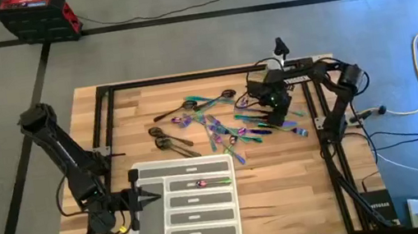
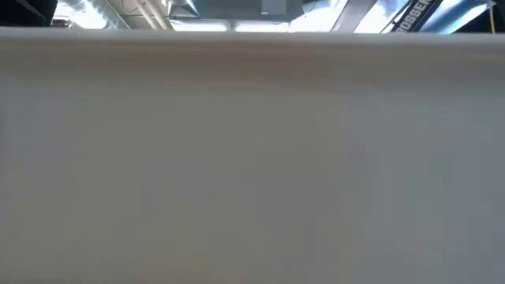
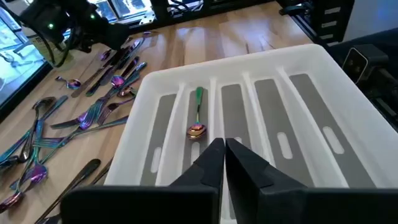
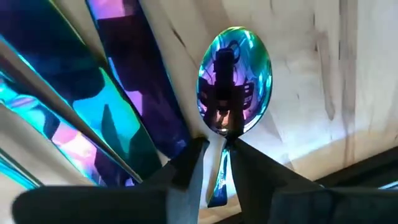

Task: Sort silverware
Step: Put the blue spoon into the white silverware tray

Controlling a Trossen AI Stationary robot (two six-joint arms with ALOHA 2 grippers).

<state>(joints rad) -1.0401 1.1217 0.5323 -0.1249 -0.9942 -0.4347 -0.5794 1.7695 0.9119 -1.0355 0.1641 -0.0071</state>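
Iridescent spoon [image 4: 234,79] lies on the wooden table [image 1: 285,180] amid scattered silverware [image 1: 218,124]; only the right wrist view shows the right gripper [image 4: 216,163] nearly closed around its neck. The left gripper [image 3: 224,163], closed and empty, hovers at the tray's [image 3: 336,93] left edge.

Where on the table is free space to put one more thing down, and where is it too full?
Bare wood lies right of the tray, below the silverware pile, and at the far left corner. The tray's slots are empty except one holding a spoon. Crowded: the pile, where the right pincer works.
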